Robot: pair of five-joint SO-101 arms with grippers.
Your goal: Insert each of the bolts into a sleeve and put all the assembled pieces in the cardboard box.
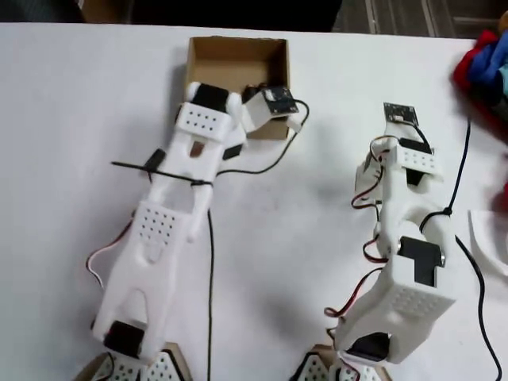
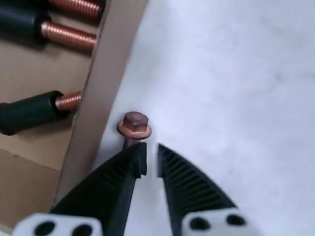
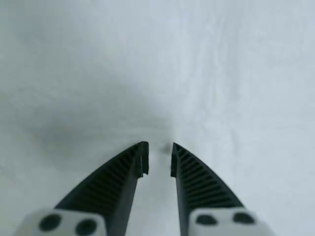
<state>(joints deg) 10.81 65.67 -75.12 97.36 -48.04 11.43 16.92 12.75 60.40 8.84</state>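
My left fingers [image 2: 151, 157] are parted by only a sliver with nothing between them. Their tips sit at the loose bolt [image 2: 134, 125], which is on the tabletop [image 2: 236, 73] just outside the wall of the cardboard box [image 2: 98, 98]. My right fingers [image 3: 157, 157] hang narrowly open over bare tabletop, well to the right.

The bolt's flanged hex head points away from my fingers, and its shank runs back under one fingertip, roughly along the wall. I can't tell whether it lies flat or leans.

It looks rigid, small, smooth metal, likely to roll or slip. I'd pinch across the shank below the head. Sleeved bolts [image 2: 29, 110] lie inside the box.
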